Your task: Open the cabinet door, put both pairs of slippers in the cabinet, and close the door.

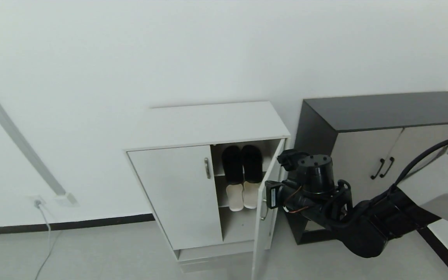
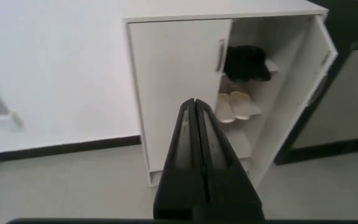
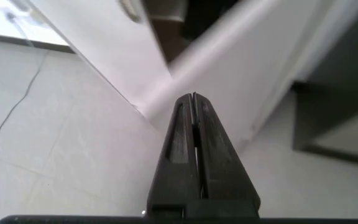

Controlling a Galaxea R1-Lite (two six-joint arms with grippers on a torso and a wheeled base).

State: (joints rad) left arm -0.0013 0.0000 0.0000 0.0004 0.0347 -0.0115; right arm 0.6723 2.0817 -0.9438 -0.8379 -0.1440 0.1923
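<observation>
The white cabinet (image 1: 208, 120) stands against the wall with its left door (image 1: 177, 194) closed and its right door (image 1: 265, 221) swung open. Black slippers (image 1: 242, 161) lie on the upper shelf and white slippers (image 1: 242, 196) on the shelf below. My right arm is at the outer side of the open door, level with its handle. The right gripper (image 3: 193, 98) is shut on nothing, its tip close to the white door panel (image 3: 247, 56). My left gripper (image 2: 194, 101) is shut and empty, held back from the cabinet, facing the black slippers (image 2: 244, 62) and white slippers (image 2: 238, 107).
A dark-topped cabinet (image 1: 383, 109) with grey doors stands right next to the white one, just behind my right arm. A wall socket with a cable (image 1: 37, 202) is at the left. Bare tiled floor (image 1: 91, 252) lies in front of the cabinet.
</observation>
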